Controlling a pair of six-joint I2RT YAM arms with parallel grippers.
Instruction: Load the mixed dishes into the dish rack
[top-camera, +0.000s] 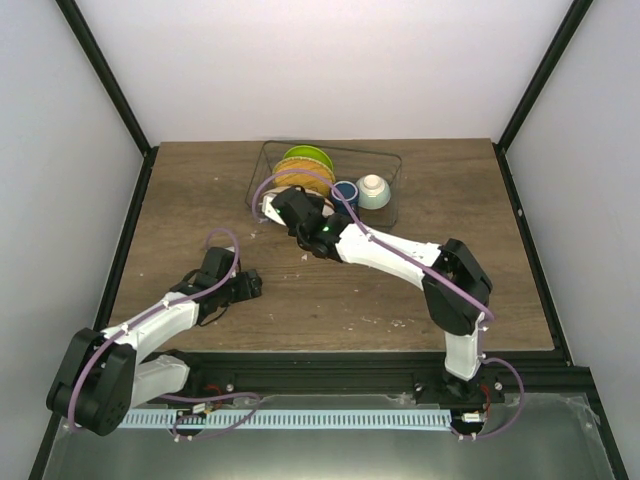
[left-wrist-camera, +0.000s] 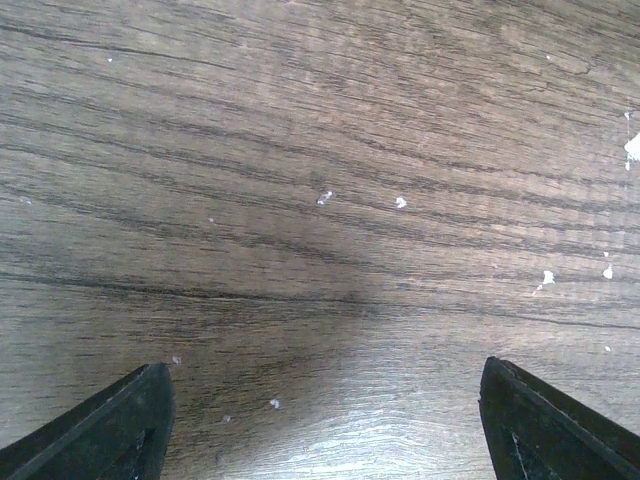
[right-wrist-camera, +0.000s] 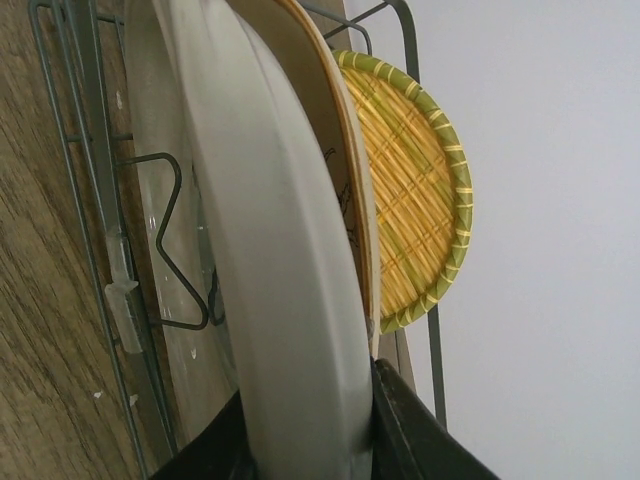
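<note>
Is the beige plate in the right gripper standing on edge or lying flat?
On edge. The right wrist view shows the beige plate upright in the right gripper, beside the woven plate.

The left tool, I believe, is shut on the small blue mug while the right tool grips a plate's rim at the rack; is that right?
Not quite: the left wrist view shows the left tool open and empty above the table; the blue mug sits in the rack. The right tool does grip the rim of a plate there.

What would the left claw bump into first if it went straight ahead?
The wooden table. The open left claw points down at it, nothing between; how far, I can't tell.
</note>
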